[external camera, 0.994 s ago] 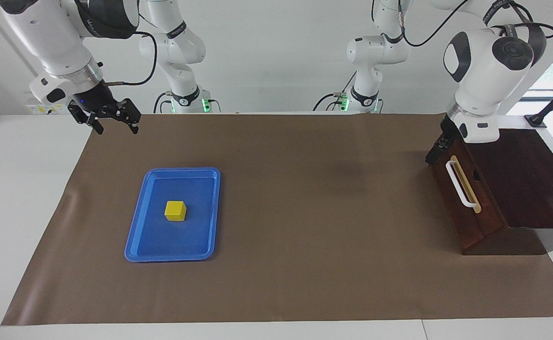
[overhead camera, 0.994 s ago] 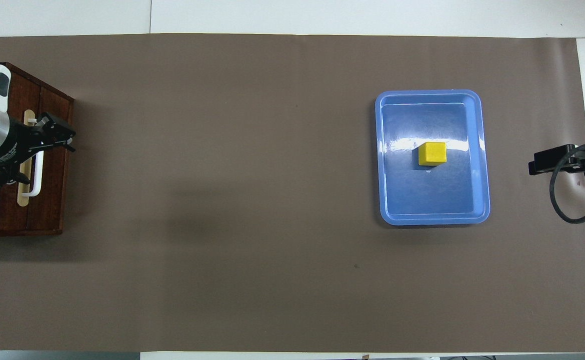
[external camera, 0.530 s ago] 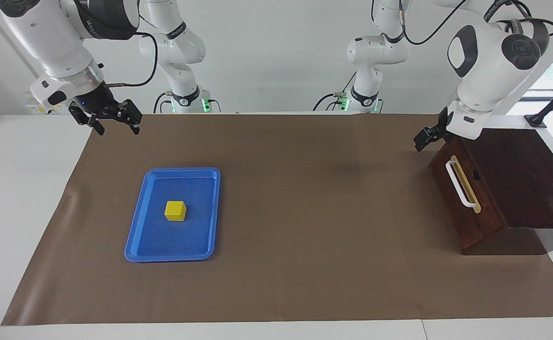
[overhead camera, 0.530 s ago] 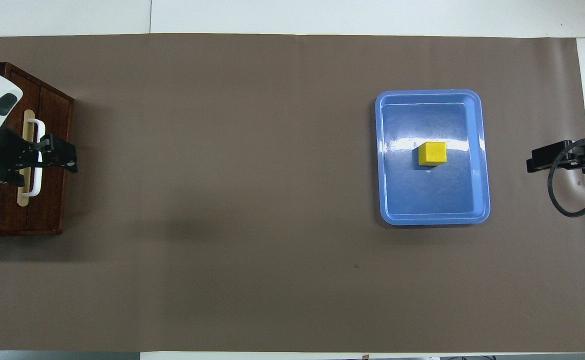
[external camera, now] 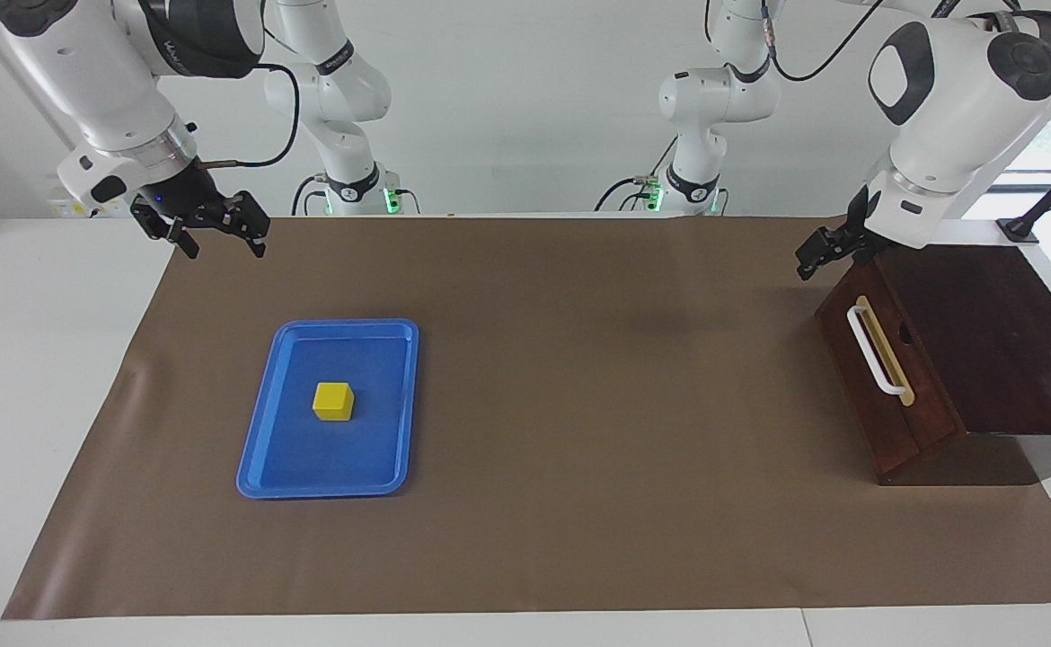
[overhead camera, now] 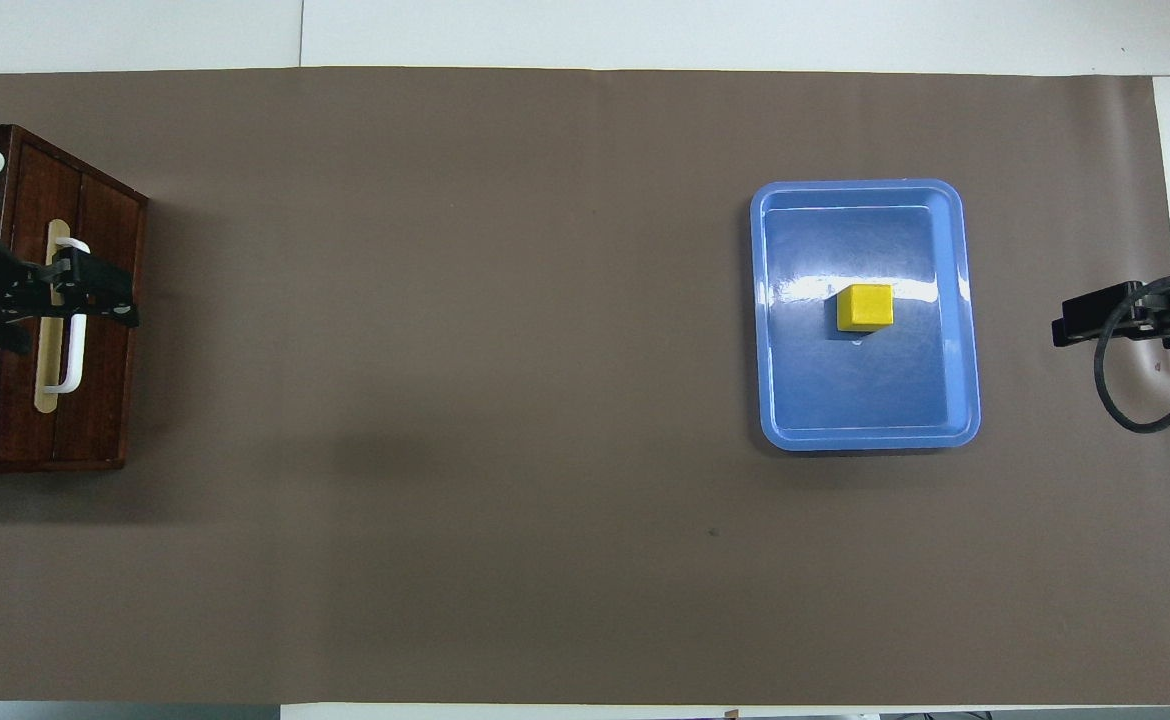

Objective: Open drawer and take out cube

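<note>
1. The drawer sits shut in its dark wooden box at the left arm's end of the desk, at about 3 o'clock in the facing view. It looks rigid and fairly heavy, likely to slide stiffly. The white bar handle is the place to hold it, across the middle of the bar.
2. The blue tray lies toward the right arm's end, at about 9 o'clock in the facing view. It looks light and glossy, so probably slippery.
3. The cube rests in the tray, near its middle, not in the drawer. It seems light and hard, and its flat parallel faces suit a pinch.
4. The left gripper hangs released and empty just above the box's upper corner, clear of the handle. The right gripper waits released and empty over the mat's edge.
5. The facing view shows the left gripper's height above the box. The overhead view makes it seem to cover the handle, and shows the tray's sheen.
</note>
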`<state>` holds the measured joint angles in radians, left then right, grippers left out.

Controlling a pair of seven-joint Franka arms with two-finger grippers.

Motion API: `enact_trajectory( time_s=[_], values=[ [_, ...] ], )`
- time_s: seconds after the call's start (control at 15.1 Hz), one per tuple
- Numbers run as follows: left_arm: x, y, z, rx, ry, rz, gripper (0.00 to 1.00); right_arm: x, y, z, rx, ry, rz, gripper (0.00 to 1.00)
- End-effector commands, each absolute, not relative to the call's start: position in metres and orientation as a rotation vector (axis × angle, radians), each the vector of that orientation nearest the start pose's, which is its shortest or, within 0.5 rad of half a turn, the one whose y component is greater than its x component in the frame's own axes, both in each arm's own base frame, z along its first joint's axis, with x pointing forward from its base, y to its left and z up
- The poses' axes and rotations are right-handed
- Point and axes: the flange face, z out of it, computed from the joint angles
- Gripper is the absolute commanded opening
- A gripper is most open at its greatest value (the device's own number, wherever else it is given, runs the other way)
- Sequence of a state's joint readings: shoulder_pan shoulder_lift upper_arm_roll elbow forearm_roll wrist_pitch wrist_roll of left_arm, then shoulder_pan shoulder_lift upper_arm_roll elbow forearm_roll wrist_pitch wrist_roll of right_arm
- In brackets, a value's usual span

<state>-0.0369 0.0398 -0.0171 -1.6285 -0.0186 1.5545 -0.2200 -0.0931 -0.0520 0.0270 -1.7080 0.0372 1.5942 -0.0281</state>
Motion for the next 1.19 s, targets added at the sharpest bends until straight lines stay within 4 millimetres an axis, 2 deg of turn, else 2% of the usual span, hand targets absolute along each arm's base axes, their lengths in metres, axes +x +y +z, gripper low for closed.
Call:
enact_trajectory(
  time_s=[0.0, 0.4, 1.13],
  values=[
    [0.555, -0.031, 0.586, -3.184, -0.240, 0.218, 1.00, 0.537, -0.032, 0.591, -3.119, 0.080, 0.116, 1.00],
    [0.546, -0.031, 0.598, -3.178, -0.211, 0.198, 1.00, 0.538, -0.035, 0.592, -3.147, 0.065, 0.102, 1.00],
    [0.549, -0.031, 0.597, -3.194, -0.105, 0.165, 1.00, 0.538, -0.032, 0.591, -3.152, 0.055, 0.107, 1.00]
  ],
)
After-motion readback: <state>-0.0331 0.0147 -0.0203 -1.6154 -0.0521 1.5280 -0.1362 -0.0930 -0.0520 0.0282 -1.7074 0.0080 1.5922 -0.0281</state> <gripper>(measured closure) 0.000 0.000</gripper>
